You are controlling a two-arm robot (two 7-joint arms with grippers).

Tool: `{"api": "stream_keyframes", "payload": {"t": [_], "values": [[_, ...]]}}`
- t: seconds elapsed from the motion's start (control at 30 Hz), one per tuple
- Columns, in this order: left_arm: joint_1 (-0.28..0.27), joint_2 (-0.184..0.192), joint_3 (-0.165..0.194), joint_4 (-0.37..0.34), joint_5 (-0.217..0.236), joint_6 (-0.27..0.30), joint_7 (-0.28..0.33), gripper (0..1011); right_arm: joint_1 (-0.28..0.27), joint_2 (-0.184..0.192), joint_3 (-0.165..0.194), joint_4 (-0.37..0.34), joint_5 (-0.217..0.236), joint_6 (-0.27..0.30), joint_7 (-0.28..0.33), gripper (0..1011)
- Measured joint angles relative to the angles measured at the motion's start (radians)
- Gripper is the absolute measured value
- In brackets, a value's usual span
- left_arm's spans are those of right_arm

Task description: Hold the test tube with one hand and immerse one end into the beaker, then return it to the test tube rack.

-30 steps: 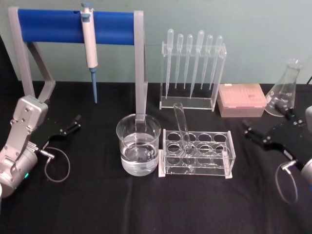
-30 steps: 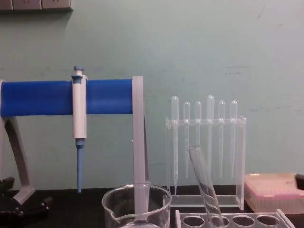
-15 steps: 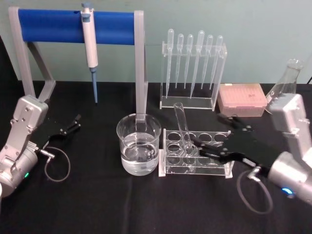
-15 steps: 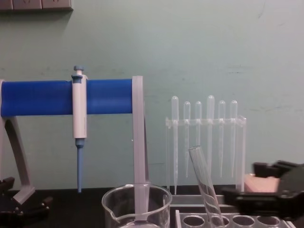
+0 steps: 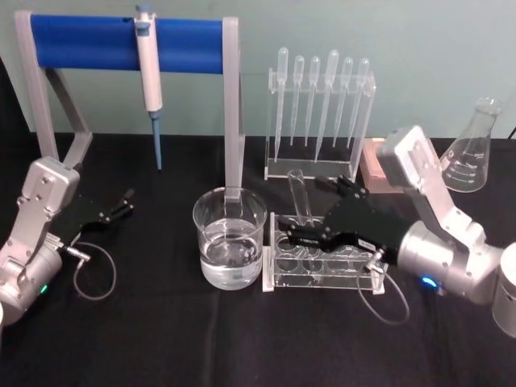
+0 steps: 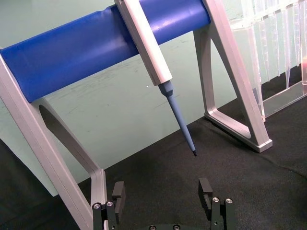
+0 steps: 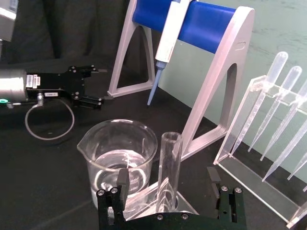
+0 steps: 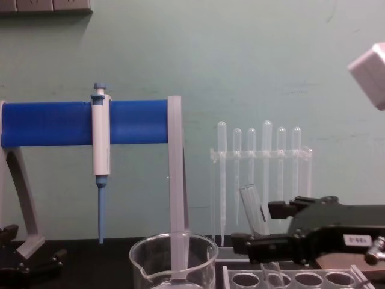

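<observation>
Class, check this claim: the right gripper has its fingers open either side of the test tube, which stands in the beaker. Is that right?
One error: the test tube stands in the rack, not in the beaker beside it, as the head view shows. The right gripper does have its fingers open either side of the tube.

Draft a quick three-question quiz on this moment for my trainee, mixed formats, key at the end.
1. Fill in: the beaker holds clear ____.
2. True or false: the right gripper is shut on the test tube.
3. Where does the test tube's lower end sit? A) in the beaker B) in the rack C) in mid-air

Key: 1 liquid. 2 false: its fingers stand open on either side of the tube. 3 B: the tube leans in a rack hole. The left gripper sits parked and open on the robot's left side.
</observation>
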Motion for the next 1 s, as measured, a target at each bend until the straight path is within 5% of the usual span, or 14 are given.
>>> {"api": "stream_keyframes", "payload": {"t": [0.2, 0.43, 1.0], "values": [[0.0, 0.0, 0.0, 0.0, 0.0, 0.0, 0.0, 1000, 0.038, -0.038, -0.007, 0.037, -0.018, 0.028, 0.023, 995], [0.0, 0.0, 0.0, 0.0, 0.0, 0.0, 0.0, 1000, 0.041, -0.059, 0.001, 0.05, -0.027, 0.041, 0.029, 862], [0.0, 0.0, 0.0, 0.0, 0.0, 0.0, 0.0, 1000, 0.021, -0.08, 0.034, 0.055, -0.038, 0.051, 0.044, 307]]}}
